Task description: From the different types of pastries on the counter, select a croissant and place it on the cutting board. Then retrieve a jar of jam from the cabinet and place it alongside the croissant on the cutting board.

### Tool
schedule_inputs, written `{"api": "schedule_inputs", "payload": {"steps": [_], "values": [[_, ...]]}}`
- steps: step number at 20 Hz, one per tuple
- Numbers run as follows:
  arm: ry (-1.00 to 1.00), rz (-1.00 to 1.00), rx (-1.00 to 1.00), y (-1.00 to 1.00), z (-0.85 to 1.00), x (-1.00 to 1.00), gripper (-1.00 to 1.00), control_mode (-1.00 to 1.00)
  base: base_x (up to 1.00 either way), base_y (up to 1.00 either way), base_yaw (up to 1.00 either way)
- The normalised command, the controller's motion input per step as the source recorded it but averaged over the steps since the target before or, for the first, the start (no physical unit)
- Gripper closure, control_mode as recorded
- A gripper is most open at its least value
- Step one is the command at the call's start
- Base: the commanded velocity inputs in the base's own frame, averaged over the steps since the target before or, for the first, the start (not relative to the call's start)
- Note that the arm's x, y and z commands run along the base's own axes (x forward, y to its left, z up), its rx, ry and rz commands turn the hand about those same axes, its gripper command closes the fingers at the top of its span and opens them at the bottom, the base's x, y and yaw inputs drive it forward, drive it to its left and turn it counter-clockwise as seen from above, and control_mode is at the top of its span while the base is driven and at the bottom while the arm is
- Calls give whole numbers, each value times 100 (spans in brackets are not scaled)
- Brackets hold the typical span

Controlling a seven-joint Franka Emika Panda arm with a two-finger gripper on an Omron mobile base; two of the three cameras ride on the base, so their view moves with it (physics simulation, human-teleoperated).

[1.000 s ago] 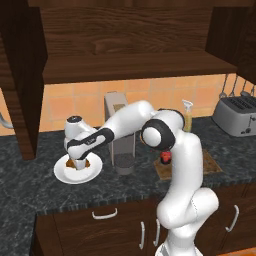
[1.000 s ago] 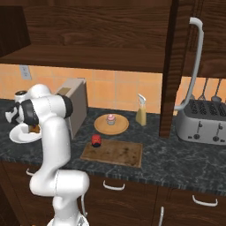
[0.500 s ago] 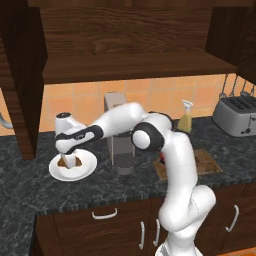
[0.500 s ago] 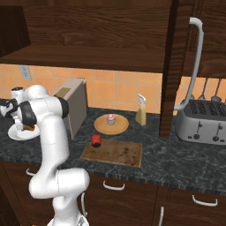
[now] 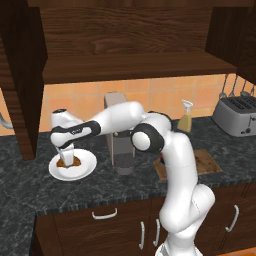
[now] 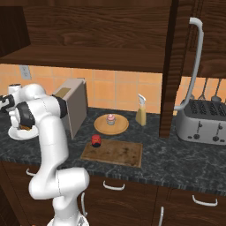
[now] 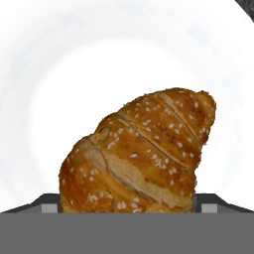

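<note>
- The arm [image 5: 125, 120] reached far left across the counter [image 5: 30, 185], with the gripper [image 5: 65, 159] pointing down over the white plate [image 5: 82, 170].
- The croissant [image 7: 141, 151] lay on that plate, at the left end of the counter; in the hand view it sat between the two fingertips [image 7: 49, 203], which flanked its lower end.
- Whether the fingers were pressing the croissant or merely beside it could not be told.
- In the left base view the croissant [image 5: 67, 162] showed as a brown patch just under the gripper.
- In the right base view the gripper [image 6: 20, 126] hung over the plate [image 6: 15, 134] at the far left.
- The board [image 6: 112, 152] lay flat near the front of the counter [image 6: 176, 163], well right of the plate.
- The jam jar [image 6: 96, 140] stood on the board, at its far left corner.
- The cupcake [image 6: 110, 118] sat on a round wooden plate [image 6: 119, 128] behind the board.
- A spray bottle [image 6: 141, 115] stood by the tiled wall, right of the cupcake.
- A toaster [image 6: 205, 126] stood at the right end of the counter.
- The cabinet [image 5: 130, 62] shelf hung above the counter.
</note>
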Motion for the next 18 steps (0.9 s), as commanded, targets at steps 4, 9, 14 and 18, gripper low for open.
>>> {"api": "schedule_inputs", "payload": {"steps": [4, 9, 14, 18], "values": [[0, -8, -10, 1, 17, -39, 100, -100, 0, 0, 0], [0, -11, -1, -2, 10, -72, 100, -100, 0, 0, 0], [0, -10, -1, -18, 13, -79, 100, -100, 0, 0, 0], [0, -16, -2, -34, 23, -74, 100, -100, 0, 0, 0]]}}
